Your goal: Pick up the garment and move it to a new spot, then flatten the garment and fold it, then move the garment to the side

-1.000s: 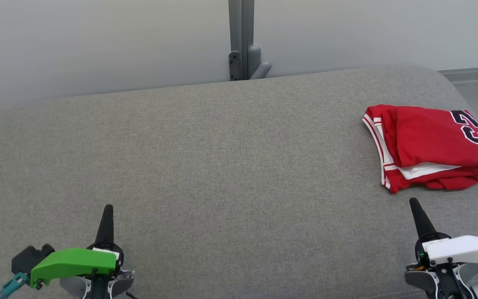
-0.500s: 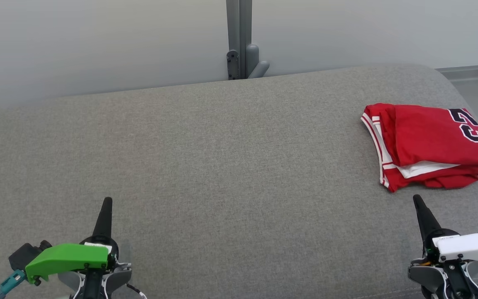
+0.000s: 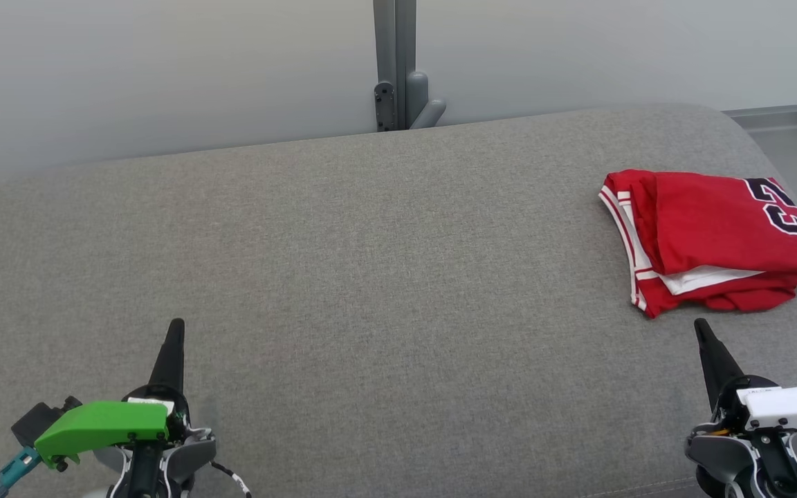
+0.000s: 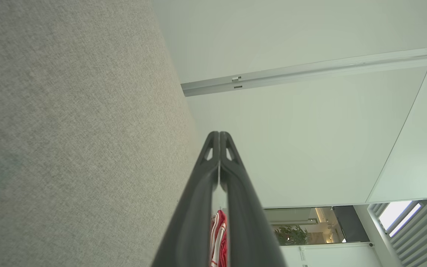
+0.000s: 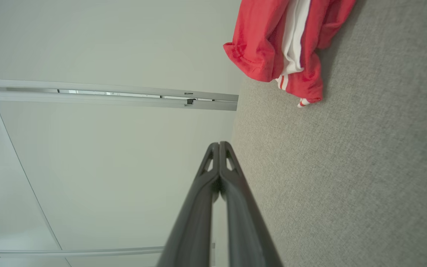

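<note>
My left pincer (image 3: 174,335) sits at the lower left of the head view. Its two dark fingers are pressed together into a single point, with nothing in their grip. It lies low near the front edge of the grey fabric-covered tabletop (image 3: 371,277), and a green cover (image 3: 101,427) sits on the wrist behind it. My right pincer (image 3: 704,335) mirrors it at the lower right, also fully closed and empty, with a white cover (image 3: 796,408) on its wrist. In both wrist views the fingers (image 4: 198,207) meet at the tips and grip no cloth.

The garment (image 3: 717,235) is a red jersey with white-and-red striped trim. It lies folded into a rough rectangle on the right side of the tabletop, close to that side's edge. A white inner layer peeks out along its near side, and the red layer beneath is slightly bunched. A dark number (image 3: 782,207) on the top layer looks like 23, though the fold at the garment's edge cuts it off.

The tip of my right pincer points up toward the garment's near left corner, near it but clearly apart. My left pincer is well apart from it, across the bare fabric. From the left wrist, a sliver of the red and white cloth shows far off through the slit lower down between the fingers.

Behind the far edge of the tabletop, a grey upright post (image 3: 395,69) stands against a pale wall (image 3: 163,69).
</note>
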